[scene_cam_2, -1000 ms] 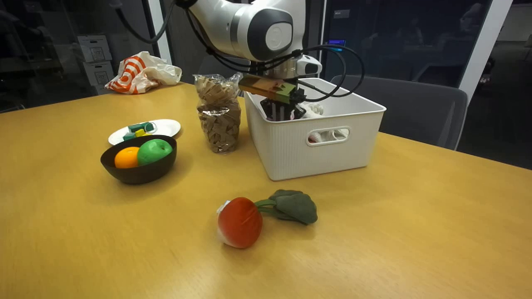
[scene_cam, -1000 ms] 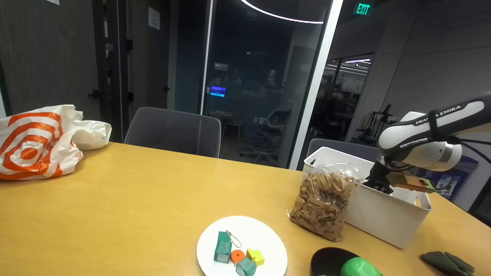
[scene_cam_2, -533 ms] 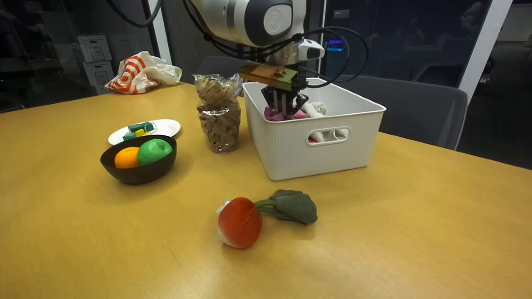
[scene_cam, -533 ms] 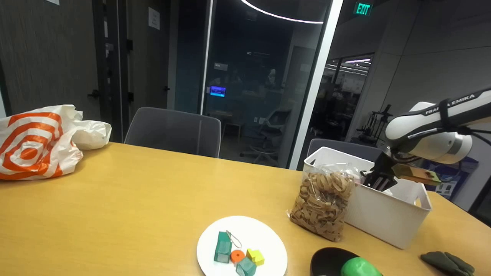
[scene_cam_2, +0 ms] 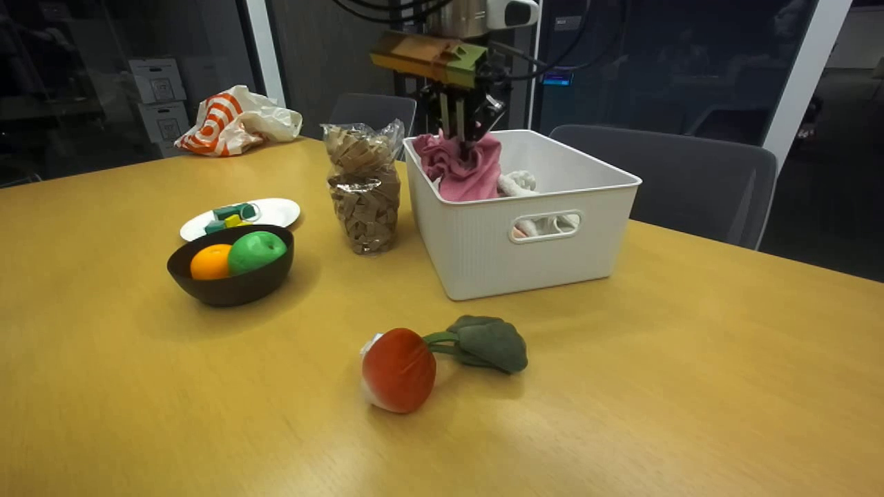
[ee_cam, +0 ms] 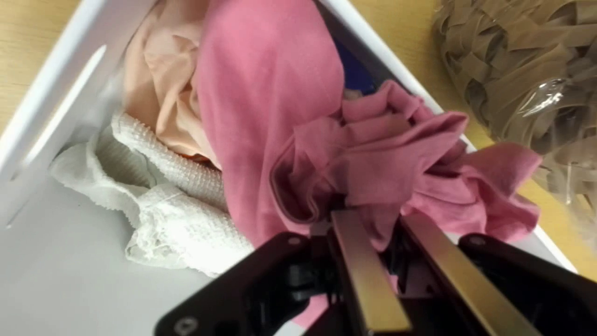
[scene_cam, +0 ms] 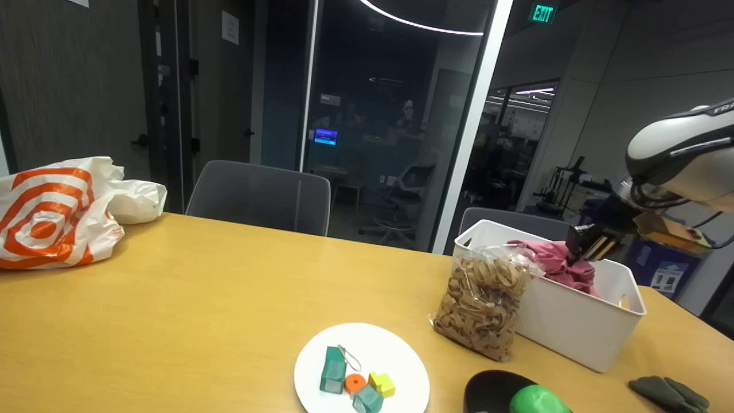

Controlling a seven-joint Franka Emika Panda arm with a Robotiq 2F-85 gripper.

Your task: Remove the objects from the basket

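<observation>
The white basket [scene_cam: 573,327] stands on the table in both exterior views [scene_cam_2: 525,259]. My gripper [scene_cam_2: 467,146] is shut on a pink cloth [scene_cam_2: 469,176], with a bunched part pinched between its fingers. The gripper [scene_cam: 576,258] and raised cloth [scene_cam: 550,261] are at rim height; the cloth's lower part hangs inside the basket. In the wrist view the gripper [ee_cam: 371,217] comes in from the bottom, and the pink cloth [ee_cam: 266,84] spreads ahead of it. A white cloth [ee_cam: 182,224], a peach cloth [ee_cam: 170,79] and something dark blue [ee_cam: 352,72] lie in the basket, partly covered.
A clear bag of brown paper strips [scene_cam_2: 366,193] stands against the basket's side. A black bowl with fruit [scene_cam_2: 228,286], a white plate [scene_cam_2: 282,207] with small blocks, a red plush vegetable [scene_cam_2: 399,373] and a white-and-orange shopping bag [scene_cam_2: 235,124] are on the table.
My gripper has risen from inside the basket up to its rim, bringing the pink cloth up with it. The arm has also shifted back, rightward in an exterior view.
</observation>
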